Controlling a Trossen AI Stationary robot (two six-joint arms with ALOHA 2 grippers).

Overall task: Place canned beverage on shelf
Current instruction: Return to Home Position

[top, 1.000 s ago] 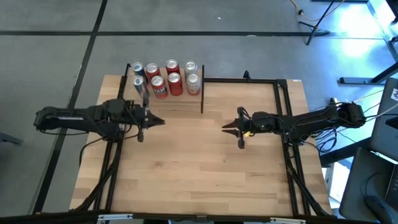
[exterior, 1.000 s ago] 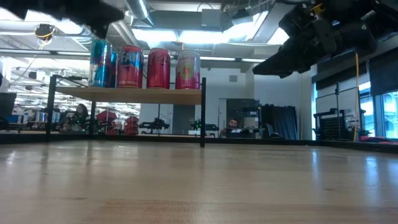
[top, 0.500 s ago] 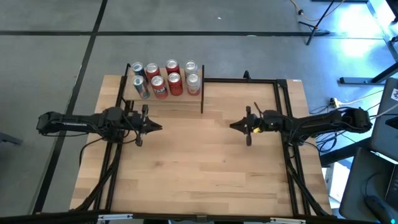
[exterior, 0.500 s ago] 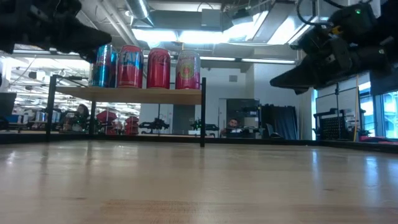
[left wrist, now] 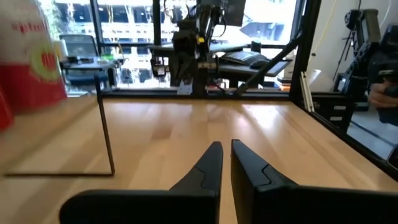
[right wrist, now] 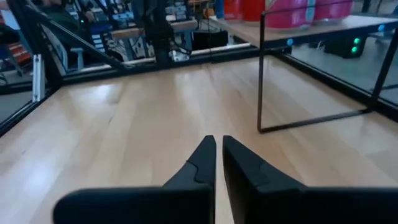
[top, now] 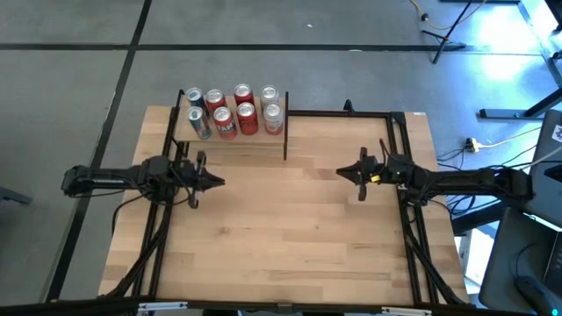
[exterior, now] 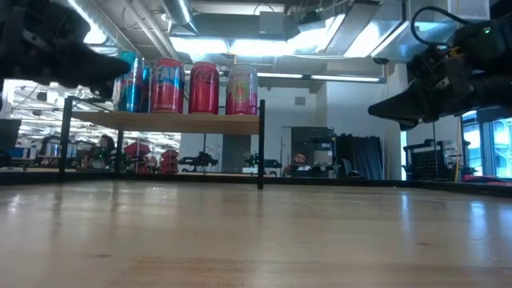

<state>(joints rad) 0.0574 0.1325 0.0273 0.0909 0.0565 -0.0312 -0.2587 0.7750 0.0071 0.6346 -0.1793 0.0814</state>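
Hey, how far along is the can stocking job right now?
Looks done: eight cans stand on the shelf in two rows of four. In hand: nothing; the left gripper and right gripper hover shut over the tabletop, apart from the shelf. Left: I see no can off the shelf, so probably just the return to home.

We see the wooden table (top: 290, 237) carrying the shelf (exterior: 168, 122) at its eleven o'clock corner; eight cans (top: 248, 118) stand there, seemingly two rows of four.

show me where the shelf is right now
In the high view the shelf sits at the far edge of the table, left of centre, holding eight cans in two rows; the left gripper hovers just in front.
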